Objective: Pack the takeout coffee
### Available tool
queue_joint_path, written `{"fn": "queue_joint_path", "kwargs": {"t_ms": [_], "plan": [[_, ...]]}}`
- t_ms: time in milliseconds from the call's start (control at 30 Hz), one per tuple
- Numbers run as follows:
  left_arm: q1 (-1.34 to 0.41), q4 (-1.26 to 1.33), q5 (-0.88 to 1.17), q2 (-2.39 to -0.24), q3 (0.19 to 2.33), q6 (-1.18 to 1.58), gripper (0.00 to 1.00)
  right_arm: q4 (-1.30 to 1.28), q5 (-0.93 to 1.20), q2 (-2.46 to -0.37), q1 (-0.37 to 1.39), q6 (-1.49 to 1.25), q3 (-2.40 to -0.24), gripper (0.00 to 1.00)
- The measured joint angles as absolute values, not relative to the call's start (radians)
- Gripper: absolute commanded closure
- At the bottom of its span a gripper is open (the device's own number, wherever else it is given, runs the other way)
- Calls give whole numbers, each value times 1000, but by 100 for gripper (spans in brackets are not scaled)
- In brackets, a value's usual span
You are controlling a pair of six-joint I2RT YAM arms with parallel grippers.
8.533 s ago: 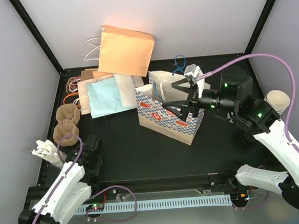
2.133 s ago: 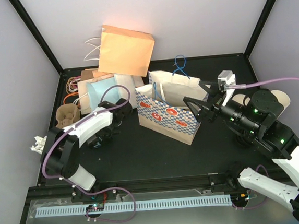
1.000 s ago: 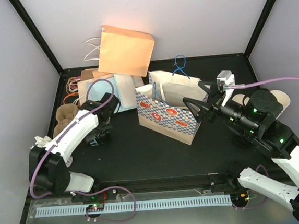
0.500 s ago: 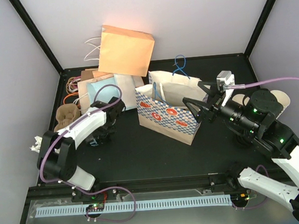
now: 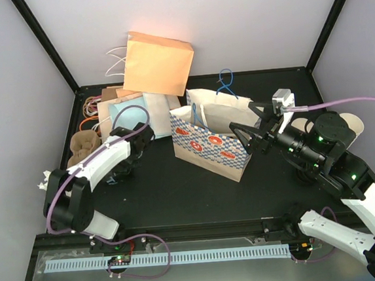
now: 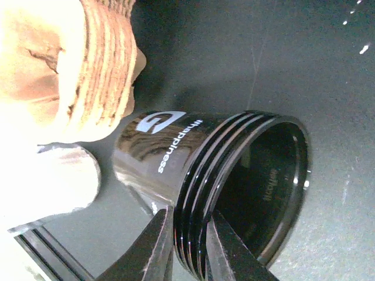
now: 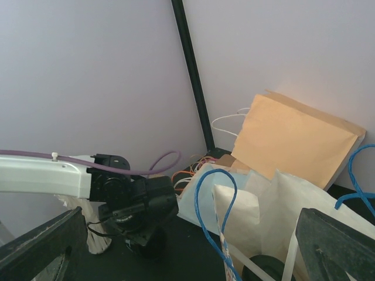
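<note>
A glossy black takeout coffee cup [image 6: 193, 170] with white lettering and a ribbed rim lies on its side on the black table. My left gripper [image 6: 190, 213] is shut on its rim, one finger outside the wall and one inside the mouth. From above, the cup is mostly hidden under that gripper [image 5: 120, 171], left of the bag. The blue-checked paper bag [image 5: 209, 142] stands open mid-table. My right gripper [image 5: 243, 134] hangs wide open at the bag's right edge, with the blue handles beyond its fingers and nothing held. A round black thing [image 7: 266, 267] shows inside the bag.
A stack of brown cup carriers [image 5: 83, 146] and a white cylinder [image 6: 50, 187] sit just left of the cup. Flat paper bags [image 5: 133, 116] and an orange bag [image 5: 159, 62] lie at the back. A cream paper cup [image 5: 350, 126] peeks out behind the right arm.
The left gripper has closed its fingers onto the black cup's rim and shifted slightly. The right arm and the bag have not moved.
</note>
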State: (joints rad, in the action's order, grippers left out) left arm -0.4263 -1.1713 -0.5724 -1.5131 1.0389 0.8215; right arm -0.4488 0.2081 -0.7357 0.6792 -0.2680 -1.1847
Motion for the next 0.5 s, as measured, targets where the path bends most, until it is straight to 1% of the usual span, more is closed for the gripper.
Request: {"fn": "queue_joint_path", "kwargs": {"t_ms": [333, 500], "plan": [[-399, -1219, -555, -1392, 1097, 814, 91, -448, 208, -736, 679, -268, -1184, 0], [-305, -1198, -476, -1277, 1104, 770, 91, -449, 208, -736, 679, -268, -1184, 0]]}}
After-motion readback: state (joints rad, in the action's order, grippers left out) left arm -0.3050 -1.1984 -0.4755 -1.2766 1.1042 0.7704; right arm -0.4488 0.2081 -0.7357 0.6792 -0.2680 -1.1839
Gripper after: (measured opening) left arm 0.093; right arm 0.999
